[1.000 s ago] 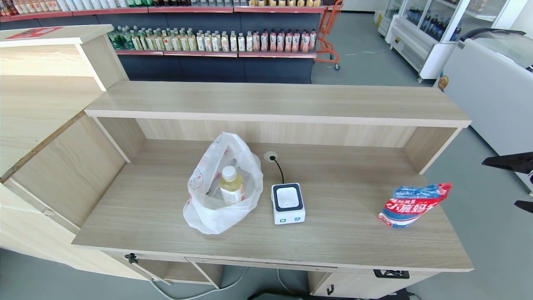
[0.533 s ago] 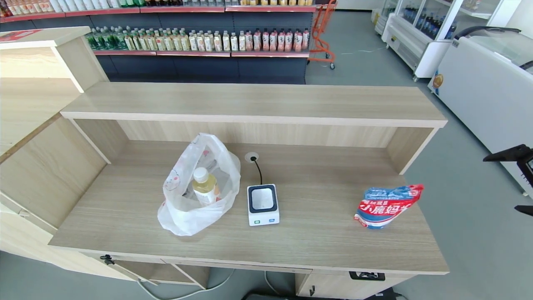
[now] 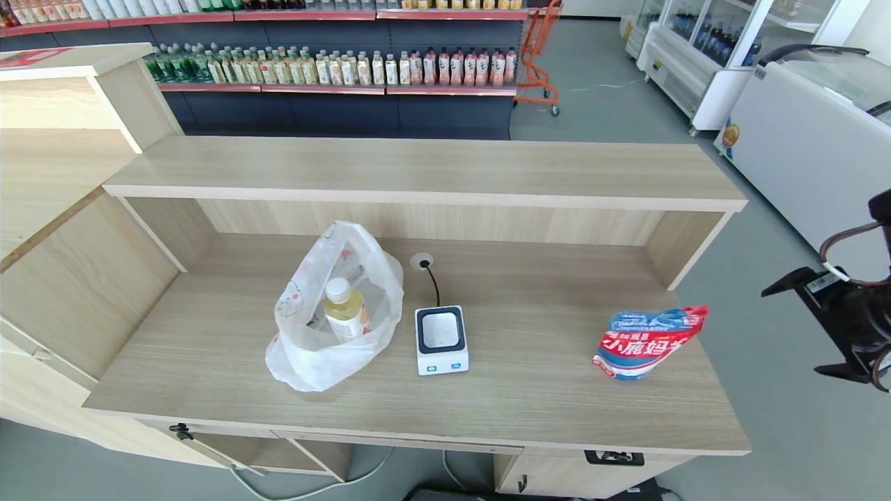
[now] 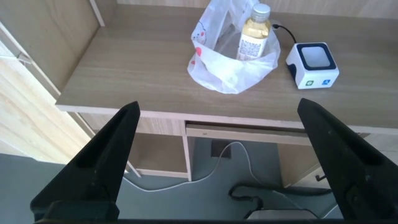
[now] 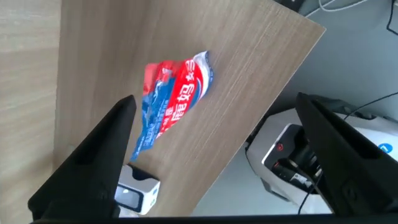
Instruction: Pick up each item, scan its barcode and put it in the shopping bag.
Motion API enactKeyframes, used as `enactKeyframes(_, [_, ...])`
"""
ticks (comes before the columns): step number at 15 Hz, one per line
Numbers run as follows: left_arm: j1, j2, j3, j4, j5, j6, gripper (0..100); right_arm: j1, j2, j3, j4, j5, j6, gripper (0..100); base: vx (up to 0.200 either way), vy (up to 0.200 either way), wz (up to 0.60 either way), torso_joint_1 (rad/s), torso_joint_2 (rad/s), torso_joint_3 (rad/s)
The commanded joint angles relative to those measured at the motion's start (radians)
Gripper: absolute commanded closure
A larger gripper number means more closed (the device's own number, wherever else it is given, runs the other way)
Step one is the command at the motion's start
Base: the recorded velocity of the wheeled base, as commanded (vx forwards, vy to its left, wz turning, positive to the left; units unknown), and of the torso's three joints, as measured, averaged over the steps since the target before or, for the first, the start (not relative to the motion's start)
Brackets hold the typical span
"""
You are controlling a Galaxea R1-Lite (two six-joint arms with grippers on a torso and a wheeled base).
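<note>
Right arm (image 3: 853,313) has swung in beside the desk (image 3: 543,393) since half a second ago; right jaws wide, empty. Snack pouch (image 3: 651,341) lies well right of the scanner (image 3: 441,339), unscanned: pick is next, I judge. Left jaws wide. Shopping bag (image 3: 306,351), bottle (image 3: 344,311) inside, sits just left of scanner. Path looks open.

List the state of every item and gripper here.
shopping bag: open, standing on the counter, bottle inside
drink bottle: upright, capped, in the bag
barcode scanner: face up, cabled
snack pouch: lying on the counter, untouched
left gripper: open, empty
right gripper: open, empty
</note>
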Motion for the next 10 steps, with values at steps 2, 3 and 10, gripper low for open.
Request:
enactKeyframes(2, [0.000,0.000,0.000,0.000,0.000,-0.001,0,0.076,0.180,-0.018,-0.038,-0.033,0.046,0,0.000,0.000,0.00,0.000,0.00,0.000])
enactKeyframes(3, [0.000,0.000,0.000,0.000,0.000,-0.001,0,0.096,0.232,-0.021,-0.101,-0.054,0.046,0,0.000,0.000,0.00,0.000,0.00,0.000])
enactKeyframes(10, [0.000,0.000,0.000,0.000,0.000,-0.001,0,0.179,0.428,-0.050,-0.340,-0.053,-0.028,0,0.000,0.000,0.00,0.000,0.00,0.000])
